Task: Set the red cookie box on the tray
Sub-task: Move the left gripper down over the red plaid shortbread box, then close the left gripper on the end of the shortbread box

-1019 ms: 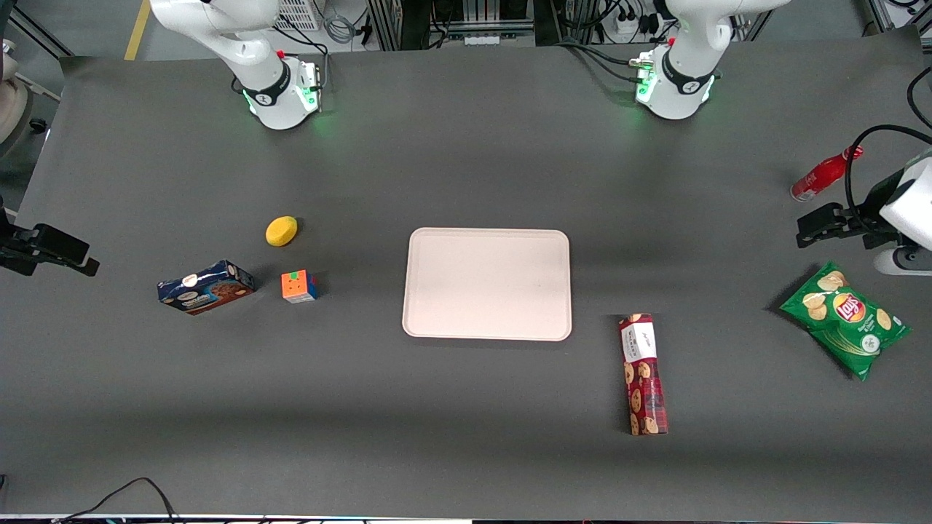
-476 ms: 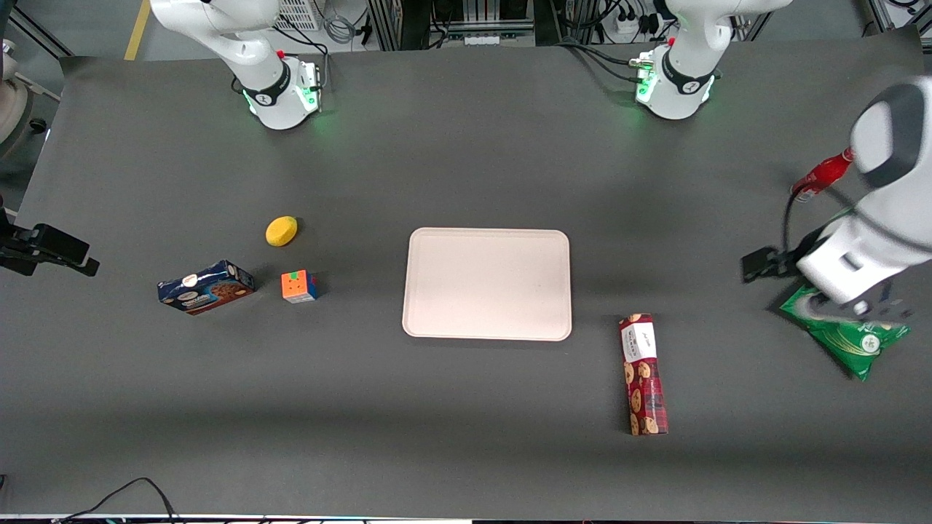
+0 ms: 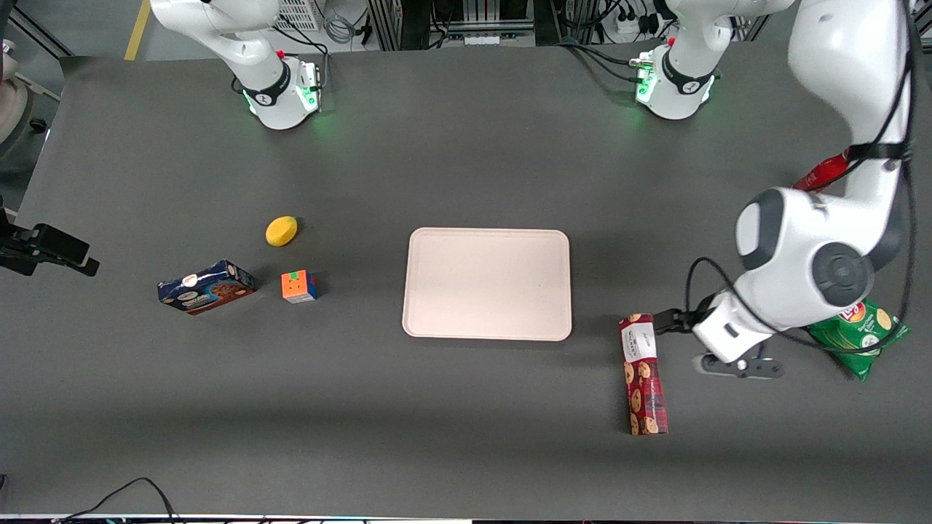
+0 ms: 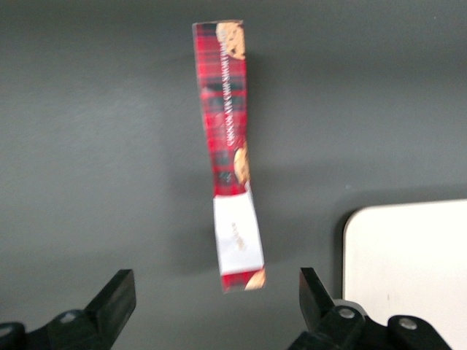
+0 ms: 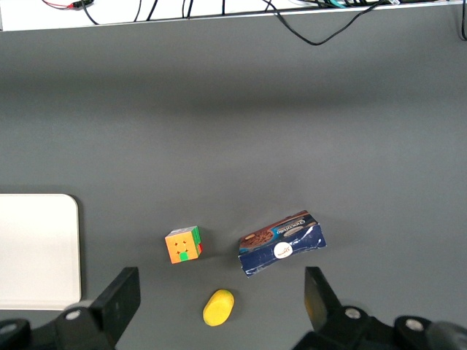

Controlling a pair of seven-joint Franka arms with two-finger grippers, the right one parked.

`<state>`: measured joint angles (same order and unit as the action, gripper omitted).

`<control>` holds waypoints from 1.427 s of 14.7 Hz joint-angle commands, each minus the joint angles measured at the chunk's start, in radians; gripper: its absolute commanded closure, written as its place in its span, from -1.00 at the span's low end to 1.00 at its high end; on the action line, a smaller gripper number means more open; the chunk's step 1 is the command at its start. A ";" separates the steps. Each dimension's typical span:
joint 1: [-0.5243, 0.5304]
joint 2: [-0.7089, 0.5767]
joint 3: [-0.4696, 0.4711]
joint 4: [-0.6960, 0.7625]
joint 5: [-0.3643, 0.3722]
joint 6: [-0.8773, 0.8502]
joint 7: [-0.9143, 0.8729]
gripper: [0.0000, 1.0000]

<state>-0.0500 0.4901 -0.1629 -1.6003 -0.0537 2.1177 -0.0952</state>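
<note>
Hovering above the dark bench [image 3: 466, 422], our left arm's gripper [image 4: 217, 299] hung just beside the label end of the red cookie box [image 3: 643, 373], toward the working arm's end of the bench. Its two black fingers [image 4: 114, 299] were spread wide apart and held nothing; in the wrist view we saw the box's white-label end lying between them, lower down on the bench. The box lay flat on the bench, not on the tray [image 3: 487, 284], at about four o'clock from it in the front view and close to its near corner. We found the tray bare at the middle of the bench. A green chip bag [image 3: 863, 331] lay partly under the arm, with a red bottle [image 3: 823, 173] farther from the front camera. Toward the parked arm's end sat a dark blue cookie box [image 3: 206, 287], a colour cube [image 3: 299, 286] and a yellow lemon-like object [image 3: 281, 231].
</note>
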 commanded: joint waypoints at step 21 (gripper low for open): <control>-0.033 0.234 0.014 0.029 0.063 0.343 -0.044 1.00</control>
<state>-0.0710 0.7276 -0.1600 -1.5873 -0.0089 2.4882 -0.1216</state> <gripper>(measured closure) 0.564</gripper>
